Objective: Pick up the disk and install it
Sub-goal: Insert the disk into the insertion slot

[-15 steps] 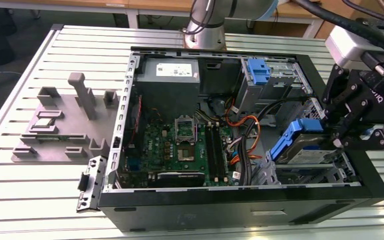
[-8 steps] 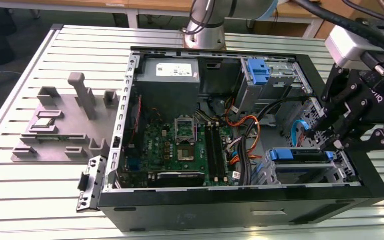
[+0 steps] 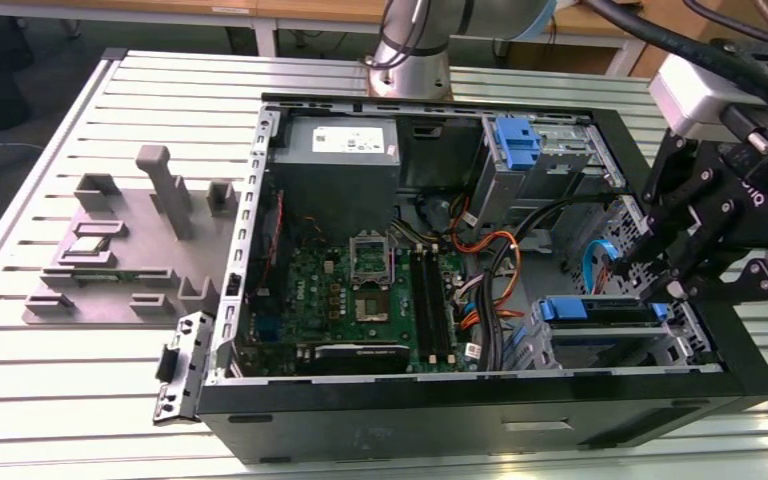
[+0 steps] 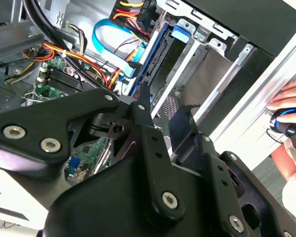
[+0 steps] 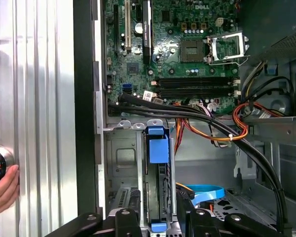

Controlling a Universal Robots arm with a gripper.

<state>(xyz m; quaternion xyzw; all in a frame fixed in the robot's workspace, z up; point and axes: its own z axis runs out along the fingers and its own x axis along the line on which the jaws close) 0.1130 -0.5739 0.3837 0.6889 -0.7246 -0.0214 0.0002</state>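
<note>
Exterior view: gripper (image 3: pixel 658 285) low over the drive cage (image 3: pixel 564 352), disk (image 3: pixel 600 308) seated in it on edge. Second wrist view: fingers (image 4: pixel 144 98) spread apart above the disk (image 4: pixel 155 54). First wrist view: fingers (image 5: pixel 128 222) just beside either flank of the disk's (image 5: pixel 158 150) blue carrier.

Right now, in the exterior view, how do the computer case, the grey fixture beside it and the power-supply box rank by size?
1. computer case
2. grey fixture
3. power-supply box; it lies farther from the camera, so how much smaller it really is stays unsure.
</note>
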